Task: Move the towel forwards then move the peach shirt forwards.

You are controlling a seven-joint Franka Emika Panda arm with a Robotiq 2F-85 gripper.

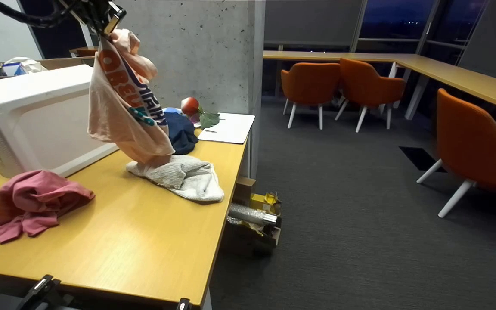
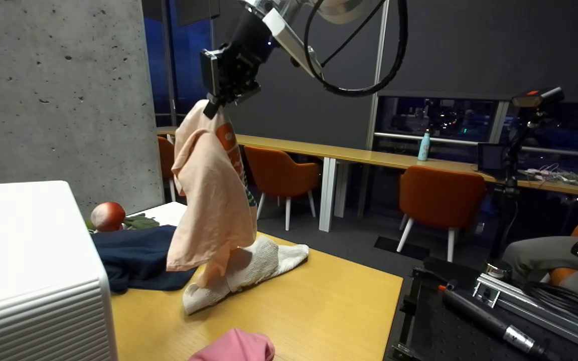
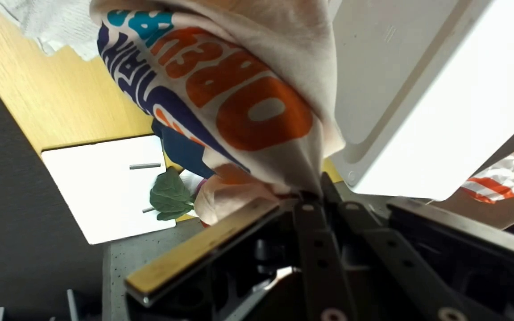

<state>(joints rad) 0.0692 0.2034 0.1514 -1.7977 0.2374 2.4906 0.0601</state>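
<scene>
Exterior view, left to right: pink cloth is lying bunched on the counter; white box is standing just behind it; pincer is hanging above the counter and gripping the peach shirt by an upper part; peach shirt is dangling in folds, printed side showing, its bottom end reaching the level of the towel; whether the two are touching, cannot tell; towel, off-white, is lying crumpled on the counter near the edge; navy cloth is sitting behind the towel, partly hidden by the peach shirt; red-and-white round item is resting farther back, in front of the concrete pillar; green leaf is lying next to it, overlapping the white board; white board is lying flat at the back corner of the counter; silvery wrapped tube is sitting below the counter edge; orange chairs are standing on dark carpet farther right; in the wrist view, both fingers are pressing together on the peach shirt.
</scene>
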